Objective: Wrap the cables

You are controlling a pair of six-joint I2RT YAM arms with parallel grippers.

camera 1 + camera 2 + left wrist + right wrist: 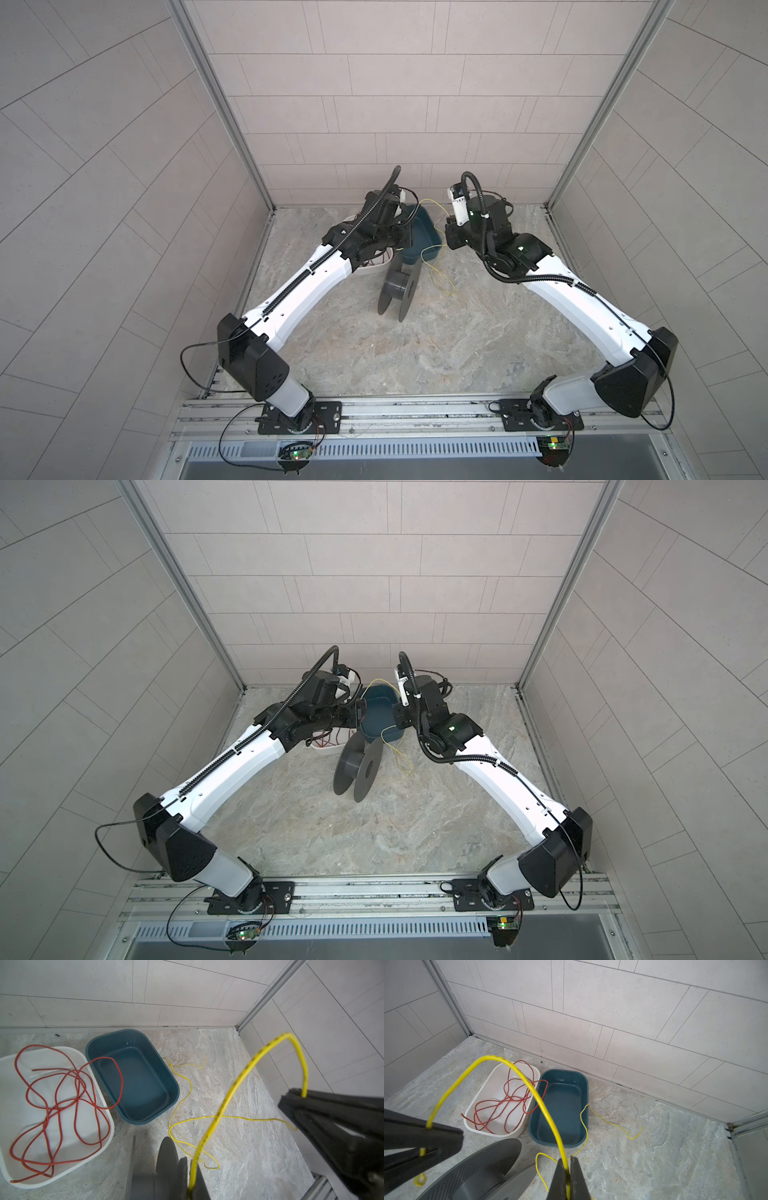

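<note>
Both pincers are clamped on the yellow wire [500, 1059]. The left pincer [192, 1169] is closed on it near one end, with a short curled tail left hanging beneath its jaws. The right pincer [567, 1162] is closed on it further along, and a slack arch of wire is held in the air between the two. Below the right pincer the rest is trailed down to the tabletop [249, 1147] in loose loops. From there it is led out beyond both pincers to the blue tub [145, 1088]; whether its rim is touched or crossed cannot be told.

A slip is judged the chief risk. The wire is thin, round and smooth-coated, so it could be drawn out of the flat jaws if the arch is pulled taut. The springy loops could be caught on the tub's rounded corner, or knotted on themselves, while being drawn in. The grey spool [395, 286] is stood on its two disc rims beneath the pincers, with no wire seen on its hub, and could be rolled or tipped by a sideways tug.

The spool's discs are finely dotted. Both tubs are smooth moulded plastic, oblong and round-cornered. In the white tub [481, 1095], beyond the left pincer, a thicker red wire [122, 1084] is heaped in tangled loops, one hung over the blue tub. The tabletop is marbled like stone.
</note>
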